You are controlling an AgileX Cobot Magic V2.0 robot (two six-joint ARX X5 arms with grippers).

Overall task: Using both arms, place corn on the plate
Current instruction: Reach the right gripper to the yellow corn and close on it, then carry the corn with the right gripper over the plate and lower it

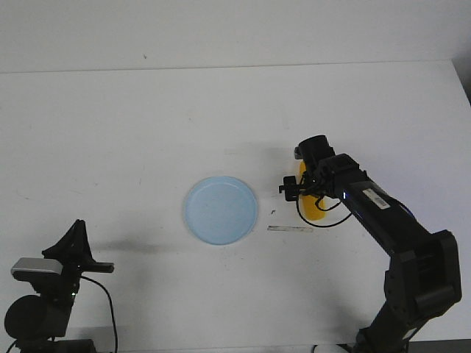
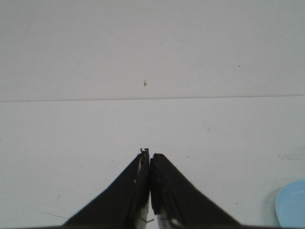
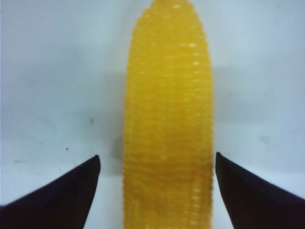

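The yellow corn [image 1: 315, 212] lies on the white table to the right of the pale blue plate [image 1: 221, 209], mostly hidden under my right wrist in the front view. My right gripper [image 1: 307, 185] is lowered over it. In the right wrist view the corn [image 3: 167, 119] runs lengthwise between the two fingertips of the right gripper [image 3: 157, 156], which is open with a gap on each side of the cob. My left gripper [image 1: 76, 226] sits at the near left, far from the plate. Its jaws [image 2: 150, 155] are shut on nothing, and the plate's edge [image 2: 291, 205] shows beside them.
A thin pale strip [image 1: 289, 229] lies on the table between the plate and the right arm, with a small dark speck [image 1: 274, 212] near it. The table's far edge [image 1: 221, 68] meets a white wall.
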